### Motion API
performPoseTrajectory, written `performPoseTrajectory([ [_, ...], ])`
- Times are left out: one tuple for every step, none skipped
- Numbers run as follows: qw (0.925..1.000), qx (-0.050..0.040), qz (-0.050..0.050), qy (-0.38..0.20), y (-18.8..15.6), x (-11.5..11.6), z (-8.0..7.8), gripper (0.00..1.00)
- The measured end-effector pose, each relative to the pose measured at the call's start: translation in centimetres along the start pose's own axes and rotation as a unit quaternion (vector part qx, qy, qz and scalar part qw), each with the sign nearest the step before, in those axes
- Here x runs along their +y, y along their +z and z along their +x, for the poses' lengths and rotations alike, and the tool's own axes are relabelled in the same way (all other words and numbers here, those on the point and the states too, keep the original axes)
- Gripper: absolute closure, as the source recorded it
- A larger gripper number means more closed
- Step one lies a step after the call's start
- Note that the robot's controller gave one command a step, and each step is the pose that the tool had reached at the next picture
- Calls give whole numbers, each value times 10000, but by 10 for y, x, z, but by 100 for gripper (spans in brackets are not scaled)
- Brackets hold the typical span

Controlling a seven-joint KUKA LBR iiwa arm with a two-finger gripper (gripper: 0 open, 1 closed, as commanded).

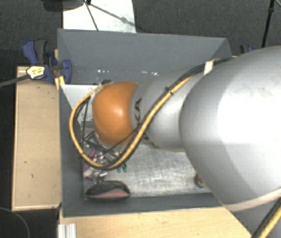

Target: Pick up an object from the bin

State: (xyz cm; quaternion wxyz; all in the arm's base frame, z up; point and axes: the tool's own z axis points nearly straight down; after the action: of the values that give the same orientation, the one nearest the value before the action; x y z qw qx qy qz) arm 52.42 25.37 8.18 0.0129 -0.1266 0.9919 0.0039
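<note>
My gripper [101,155] reaches down into the near-left corner of the bin, largely hidden under the wrist. Just below it, against the bin's front wall, lies a dark oval thing with a pink underside [106,190]. A small pink-purple piece [87,170] sits at the gripper's left side, and a small green bit [123,168] at its right. I cannot make out whether any of them is touched or held.
The arm and its orange wrist cover hide most of the bin floor. A small round greyish thing [199,183] lies near the front wall further right. The bin's left and front walls stand close to the gripper.
</note>
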Motion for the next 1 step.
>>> performPoseTrajectory([
  [9999,99,14,-10,2,0,5,100],
])
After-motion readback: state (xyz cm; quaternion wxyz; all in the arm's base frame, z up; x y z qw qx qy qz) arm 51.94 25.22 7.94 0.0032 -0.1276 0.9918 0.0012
